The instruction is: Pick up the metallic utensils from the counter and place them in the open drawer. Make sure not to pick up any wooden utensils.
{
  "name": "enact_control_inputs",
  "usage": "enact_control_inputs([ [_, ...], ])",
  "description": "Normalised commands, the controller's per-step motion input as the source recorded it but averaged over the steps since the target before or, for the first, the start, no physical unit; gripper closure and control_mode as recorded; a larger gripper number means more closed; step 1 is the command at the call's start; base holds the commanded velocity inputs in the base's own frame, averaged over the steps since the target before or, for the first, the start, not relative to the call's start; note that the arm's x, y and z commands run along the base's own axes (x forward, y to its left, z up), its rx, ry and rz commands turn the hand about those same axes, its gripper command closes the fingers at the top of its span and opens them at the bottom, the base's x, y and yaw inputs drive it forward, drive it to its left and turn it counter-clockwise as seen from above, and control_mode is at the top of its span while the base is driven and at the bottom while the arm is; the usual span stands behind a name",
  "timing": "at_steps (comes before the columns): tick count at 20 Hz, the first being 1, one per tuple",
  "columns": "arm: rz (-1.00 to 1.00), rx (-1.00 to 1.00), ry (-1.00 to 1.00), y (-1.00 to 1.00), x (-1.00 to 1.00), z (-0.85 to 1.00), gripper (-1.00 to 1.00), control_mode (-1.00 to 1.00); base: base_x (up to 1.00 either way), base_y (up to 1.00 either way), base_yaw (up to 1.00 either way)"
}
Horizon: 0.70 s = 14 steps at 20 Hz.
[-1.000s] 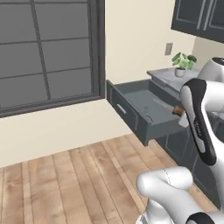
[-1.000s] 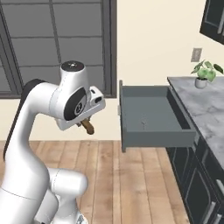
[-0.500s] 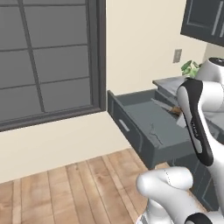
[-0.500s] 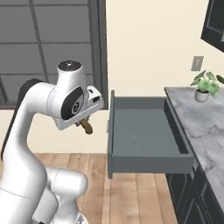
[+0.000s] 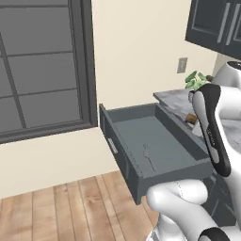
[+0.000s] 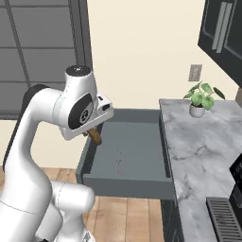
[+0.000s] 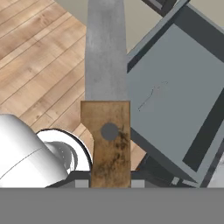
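Jaws gripped narrow on the brown handle of a grey-bladed knife [image 7: 107, 65], hanging by the left wall of the open drawer [image 6: 127, 183]. A fork [image 5: 148, 157] lay inside. Best swing right over the drawer floor, lower, then release.

The knife's [image 7: 107, 92] blade is running off the hand view's top edge; the fork [image 5: 148, 157] in the open drawer [image 6: 127, 177] is looking too small to make out.
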Motion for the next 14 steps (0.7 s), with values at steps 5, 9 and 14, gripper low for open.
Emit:
enact_control_inputs([
  [5,0.00,0.00,0.00,0.00,0.00,0.00,1.00,1.00,0.17,-0.40,0.21],
  [9,0.00,0.00,0.00,0.00,0.00,0.00,1.00,1.00,0.35,-0.03,0.17],
  [14,0.00,0.00,0.00,0.00,0.00,0.00,1.00,1.00,0.60,-0.06,0.15],
])
